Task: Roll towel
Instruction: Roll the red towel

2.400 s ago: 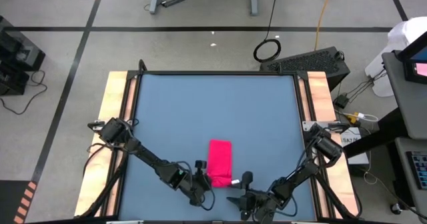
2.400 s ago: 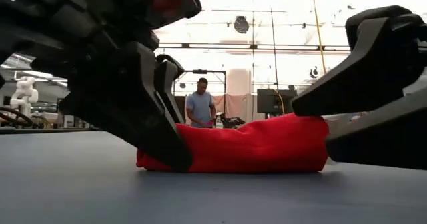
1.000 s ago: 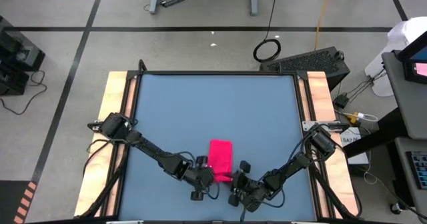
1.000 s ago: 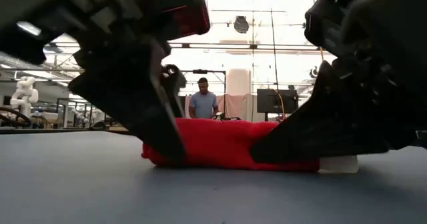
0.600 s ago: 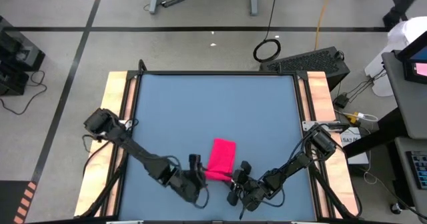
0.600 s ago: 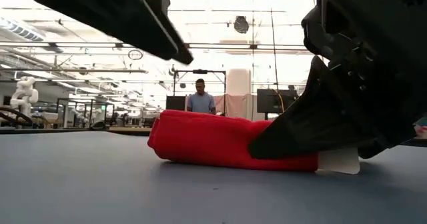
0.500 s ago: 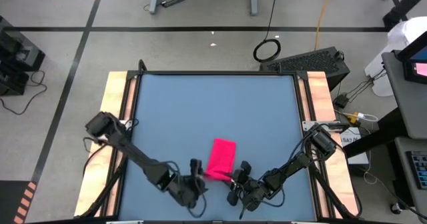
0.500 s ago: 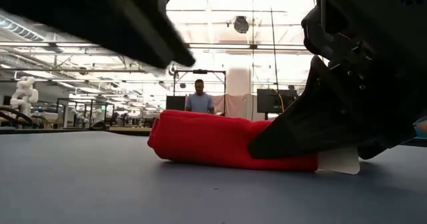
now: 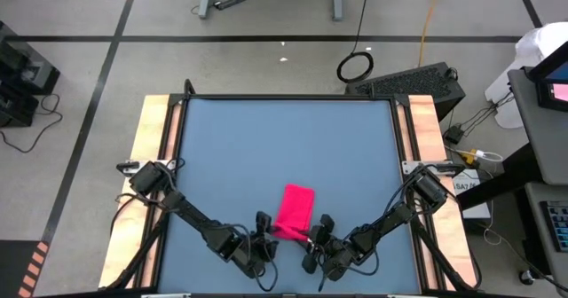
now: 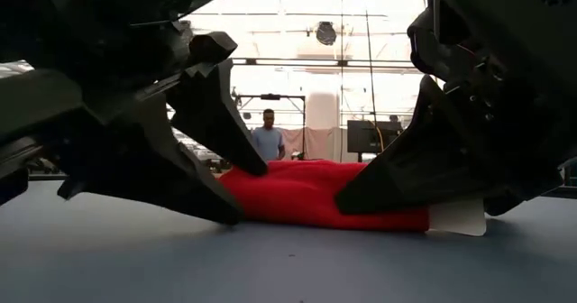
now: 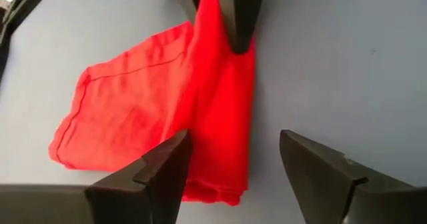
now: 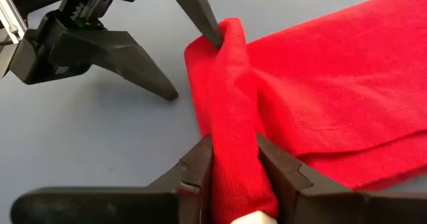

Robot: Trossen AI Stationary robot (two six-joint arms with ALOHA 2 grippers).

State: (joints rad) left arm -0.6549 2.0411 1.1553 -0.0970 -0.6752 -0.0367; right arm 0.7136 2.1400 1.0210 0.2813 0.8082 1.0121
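The red-pink towel (image 9: 295, 209) lies on the blue table (image 9: 284, 138), and its near edge is turned over into a thick roll (image 12: 227, 91). A white tag (image 10: 455, 217) sticks out at the roll's right end. My right gripper (image 12: 233, 151) is shut on that right end. At the roll's left end, my left gripper (image 11: 233, 164) stands open, one finger over the roll and the other low beside it. The towel's flat part (image 11: 127, 117) reaches toward the far edge. My left gripper touches the top of the roll's left end (image 12: 227, 34) with one fingertip (image 12: 212, 32). Its other finger (image 12: 143, 74) slants down to the table beside the roll, touching no cloth. My right gripper pinches the roll near its right end (image 12: 235, 134) between its two fingers, several layers thick. The fingers slant down from the near right and lie across the roll, which rests on the table.
The table's near edge (image 9: 284, 291) lies just behind both grippers. Wooden rails (image 9: 151, 156) run along the left and right sides. Bare blue surface stretches beyond the towel toward the far edge. In the low view a person (image 10: 268, 141) stands far off in the room.
My left gripper has let go of the roll's left end, opened, and swung up and toward the near left. It has since turned and come back down beside that end. My right gripper has closed on the roll's right end. The towel has turned slightly on the table, its left end free.
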